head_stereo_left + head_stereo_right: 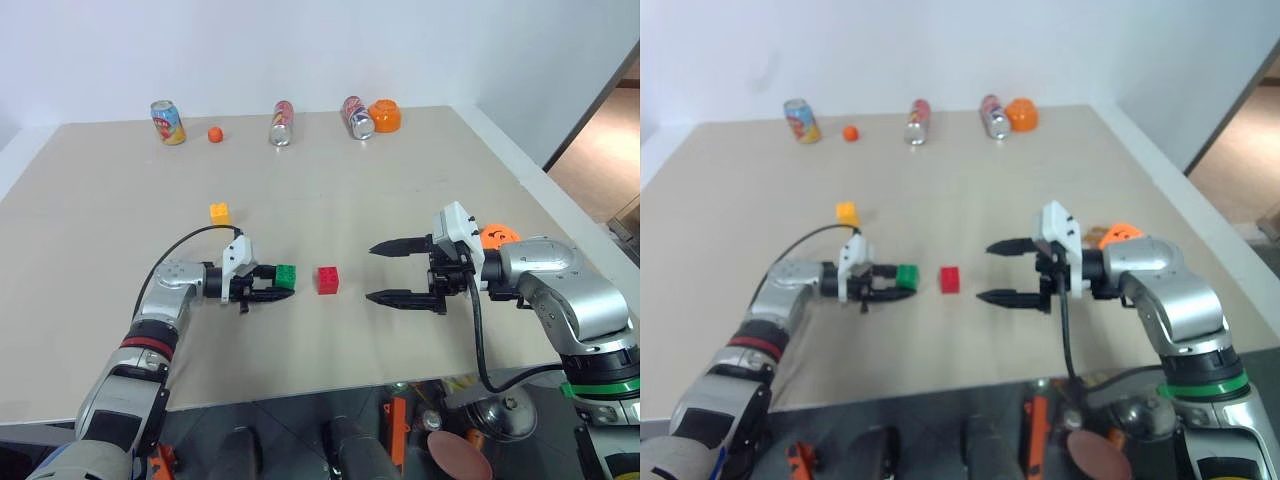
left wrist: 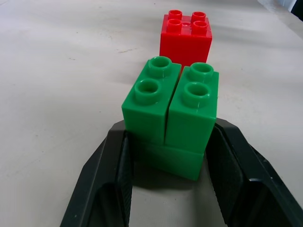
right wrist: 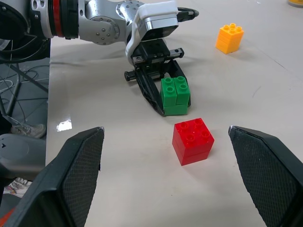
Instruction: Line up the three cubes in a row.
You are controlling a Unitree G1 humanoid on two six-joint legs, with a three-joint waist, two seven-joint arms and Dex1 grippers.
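We have our left claw opening around the green cube, low on the desk, just beside the red cube. Right claw hangs wide apart nearby. Yellow cube sits behind, out of line. Next, we reckon, let green go, then fetch yellow.

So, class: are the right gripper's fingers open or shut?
Open. The right gripper has its two black fingers spread wide apart with nothing between them, facing the red cube.
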